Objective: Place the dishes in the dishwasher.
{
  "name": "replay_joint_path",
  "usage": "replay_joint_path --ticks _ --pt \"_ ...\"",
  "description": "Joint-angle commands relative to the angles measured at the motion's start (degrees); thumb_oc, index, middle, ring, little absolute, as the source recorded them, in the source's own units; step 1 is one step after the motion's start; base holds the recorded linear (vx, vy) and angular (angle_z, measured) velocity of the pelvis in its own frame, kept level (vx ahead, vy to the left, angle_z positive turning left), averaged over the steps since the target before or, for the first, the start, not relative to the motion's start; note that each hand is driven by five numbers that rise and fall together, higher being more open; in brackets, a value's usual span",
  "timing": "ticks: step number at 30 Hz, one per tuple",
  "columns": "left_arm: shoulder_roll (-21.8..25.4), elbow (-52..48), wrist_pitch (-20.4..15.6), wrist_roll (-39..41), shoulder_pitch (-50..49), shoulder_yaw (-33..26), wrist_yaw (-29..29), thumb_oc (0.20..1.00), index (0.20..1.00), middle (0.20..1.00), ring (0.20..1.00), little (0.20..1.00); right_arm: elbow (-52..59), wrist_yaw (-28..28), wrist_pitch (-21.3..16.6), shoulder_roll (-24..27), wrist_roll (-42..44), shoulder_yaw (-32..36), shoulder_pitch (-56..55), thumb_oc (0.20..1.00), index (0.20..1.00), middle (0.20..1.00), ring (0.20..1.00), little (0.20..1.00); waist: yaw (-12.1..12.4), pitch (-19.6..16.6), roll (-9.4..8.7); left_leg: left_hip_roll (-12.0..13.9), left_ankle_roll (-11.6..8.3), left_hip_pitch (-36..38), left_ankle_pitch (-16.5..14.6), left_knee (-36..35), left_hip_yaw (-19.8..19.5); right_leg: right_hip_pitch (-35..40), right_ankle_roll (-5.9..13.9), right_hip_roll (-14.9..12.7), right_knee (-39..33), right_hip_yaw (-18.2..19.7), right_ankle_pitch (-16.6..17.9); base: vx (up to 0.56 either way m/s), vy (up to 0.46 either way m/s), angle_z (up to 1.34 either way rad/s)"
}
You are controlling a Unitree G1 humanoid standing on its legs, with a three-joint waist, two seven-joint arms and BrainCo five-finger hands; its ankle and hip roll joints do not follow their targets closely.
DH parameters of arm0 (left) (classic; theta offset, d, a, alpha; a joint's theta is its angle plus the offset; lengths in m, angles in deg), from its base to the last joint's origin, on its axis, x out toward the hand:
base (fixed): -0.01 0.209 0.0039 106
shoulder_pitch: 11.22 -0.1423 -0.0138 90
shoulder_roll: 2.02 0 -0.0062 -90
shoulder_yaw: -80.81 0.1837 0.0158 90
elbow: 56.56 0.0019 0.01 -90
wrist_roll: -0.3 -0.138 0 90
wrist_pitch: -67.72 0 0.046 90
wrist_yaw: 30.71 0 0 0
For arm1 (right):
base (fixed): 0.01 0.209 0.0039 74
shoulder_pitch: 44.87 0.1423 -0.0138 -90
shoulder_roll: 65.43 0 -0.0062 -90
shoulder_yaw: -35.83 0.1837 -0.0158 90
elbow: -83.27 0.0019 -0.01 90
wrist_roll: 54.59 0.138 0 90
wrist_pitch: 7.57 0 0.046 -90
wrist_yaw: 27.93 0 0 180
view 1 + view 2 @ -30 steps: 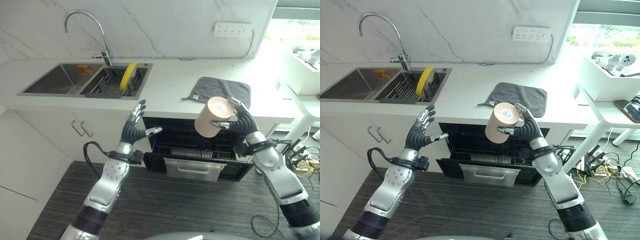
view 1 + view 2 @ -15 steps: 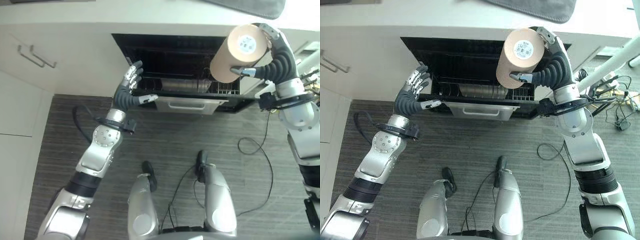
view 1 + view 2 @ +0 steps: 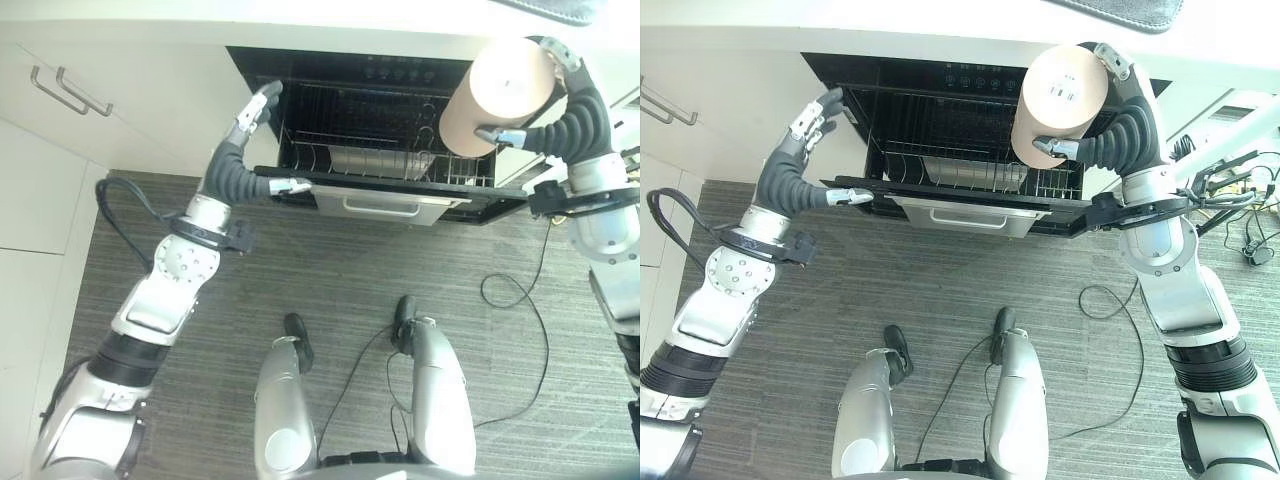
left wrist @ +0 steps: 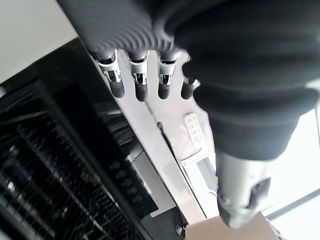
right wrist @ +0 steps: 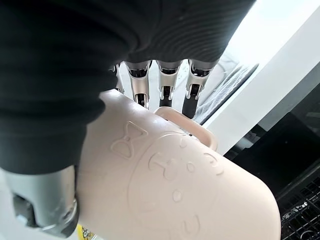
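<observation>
Two hands up at the dishwasher (image 3: 380, 130). Left eye view: right hand (image 3: 570, 115) wraps a beige cup (image 3: 497, 92), held bottom-up above the pulled-out rack (image 3: 385, 165). Left hand (image 3: 245, 150) spread, holding nothing, fingers at the opening's left edge. Right eye view: a grey cloth (image 3: 1130, 10) lies on the counter (image 3: 890, 25) beyond the right hand. Left wrist view: left fingers (image 4: 140, 80) straight, rack wires past them. Right wrist view: fingers and thumb curled round the cup, its handle (image 5: 192, 130) just under the fingertips.
</observation>
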Motion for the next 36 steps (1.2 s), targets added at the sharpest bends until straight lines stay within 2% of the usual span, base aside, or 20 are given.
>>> replay_joint_path --ticks 1,2,3,6,8,10,11,13,17,21,27,31,36 --pt "4.0 -5.4 -1.3 -10.3 0.7 -1.1 3.0 1.0 1.0 1.0 1.0 1.0 5.0 1.9 -1.6 1.5 -1.1 2.5 1.8 0.2 0.2 0.2 0.2 0.2 -0.6 -6.4 0.35 3.5 -3.14 4.1 0.2 -7.0 -1.3 2.7 8.8 -4.1 -0.7 3.6 -5.8 -0.01 0.044 0.02" --pt "5.0 -5.1 -0.3 -11.7 1.6 -1.0 2.4 1.0 1.0 1.0 1.0 1.0 5.1 2.0 -1.5 1.7 -0.9 2.4 2.0 0.2 0.2 0.2 0.2 0.2 -0.8 -6.4 0.43 3.5 -3.08 4.4 0.2 -7.3 -1.1 2.8 8.78 -4.1 -0.8 3.6 -5.9 -0.01 0.054 0.02" --pt "7.3 -4.4 2.4 -15.9 3.4 -0.1 0.9 1.0 1.0 1.0 1.0 1.0 4.9 1.9 -1.6 2.1 -0.8 2.3 2.6 0.2 0.2 0.2 0.2 0.2 -1.1 -6.5 0.62 3.4 -3.06 4.9 0.2 -7.9 -0.8 3.2 8.79 -3.9 -1.2 3.6 -5.8 -0.01 0.048 0.02" --pt "11.3 -2.4 6.3 -15.9 7.6 2.3 -2.1 1.0 1.0 1.0 1.0 1.0 4.7 1.5 -1.9 3.8 0.6 1.5 4.6 0.2 0.2 0.2 0.2 0.2 -2.0 -6.5 0.99 3.4 -3.1 5.5 0.1 -8.3 -0.3 3.4 8.67 -3.6 -1.6 3.9 -5.8 -0.01 0.06 -0.02" --pt "12.3 -0.3 8.8 -17.3 10.6 4.7 -4.3 1.0 1.0 1.0 1.0 1.0 4.3 0.5 -2.5 4.3 0.7 0.7 6.1 0.2 0.2 0.2 0.2 0.2 -2.9 -6.5 1.34 3.3 -2.98 5.8 -0.2 -8.4 0.1 3.6 8.52 -3.2 -1.8 4.4 -5.9 -0.01 0.096 -0.1" --pt "12.4 1.6 11.0 -17.9 12.9 7.0 -6.4 1.0 1.0 1.0 1.0 1.0 3.8 0.2 -3.1 4.6 0.7 0.0 7.2 0.2 0.2 0.2 0.2 0.2 -3.3 -6.5 1.43 3.3 -2.91 6.1 -0.3 -8.6 0.5 3.7 8.4 -2.9 -2.1 4.7 -5.9 0.0 0.091 -0.1" --pt "12.9 3.6 13.9 -17.7 15.3 9.8 -10.0 1.0 1.0 1.0 1.0 1.0 3.3 -0.2 -4.0 5.0 0.9 -0.8 8.4 0.2 0.2 0.2 0.2 0.2 -3.9 -6.5 1.51 3.1 -2.91 6.4 -0.4 -8.6 0.7 3.9 8.31 -2.6 -2.2 5.1 -6.0 0.01 0.106 -0.1" --pt "12.7 7.2 16.8 -18.9 17.8 13.7 -13.2 1.0 1.0 1.0 1.0 1.0 3.3 -1.3 -5.0 5.5 1.6 -1.8 10.1 0.2 0.2 0.2 0.2 0.2 -4.9 -6.5 1.6 3.2 -2.86 6.8 -0.7 -8.5 1.3 4.2 8.14 -2.3 -2.4 5.6 -6.1 0.02 0.106 -0.21" --pt "12.0 13.8 19.5 -20.3 20.1 18.5 -16.2 1.0 1.0 1.0 1.0 1.0 4.8 -3.0 -5.9 6.2 2.2 -2.3 11.7 0.2 0.2 0.2 0.2 0.2 -6.3 -6.5 1.45 3.4 -2.84 7.3 -0.7 -8.7 2.4 4.4 7.91 -1.5 -3.4 6.4 -5.8 0.01 0.079 -0.22" --pt "10.0 18.4 20.8 -22.3 19.8 21.1 -20.0 1.0 1.0 1.0 1.0 1.0 5.4 -4.5 -6.2 6.3 2.2 -2.4 12.7 0.2 0.2 0.2 0.2 0.2 -7.2 -6.1 1.5 3.6 -2.91 7.6 -1.3 -8.3 3.1 4.8 7.77 -1.0 -3.4 7.2 -6.5 0.02 0.061 -0.21" --pt "6.6 24.4 20.7 -24.0 17.6 23.4 -21.9 1.0 1.0 1.0 1.0 1.0 6.2 -6.9 -6.1 5.6 2.5 -2.7 13.9 0.2 0.2 0.2 0.2 0.2 -7.8 -6.1 1.41 3.7 -2.83 8.3 -1.3 -8.4 4.1 5.9 7.43 -0.3 -4.1 7.3 -6.8 0.01 0.026 -0.07" --pt "3.2 30.0 19.1 -25.0 14.1 23.5 -20.9 1.0 1.0 1.0 1.0 1.0 6.9 -8.6 -5.4 5.2 2.4 -2.6 14.3 0.2 0.2 0.2 0.2 0.2 -8.1 -5.9 1.37 3.8 -2.92 8.8 -1.5 -8.1 4.7 6.6 7.17 -0.3 -4.3 7.6 -7.1 0.04 0.034 -0.08" --pt "0.3 35.5 18.8 -24.8 12.6 23.6 -19.1 1.0 1.0 1.0 1.0 1.0 7.2 -10.5 -5.3 4.3 2.0 -2.9 14.5 0.2 0.2 0.2 0.2 0.2 -8.4 -5.4 1.21 4.0 -2.79 8.9 -1.4 -8.0 5.4 6.7 6.85 0.0 -4.4 7.6 -7.2 0.01 0.016 -0.01"
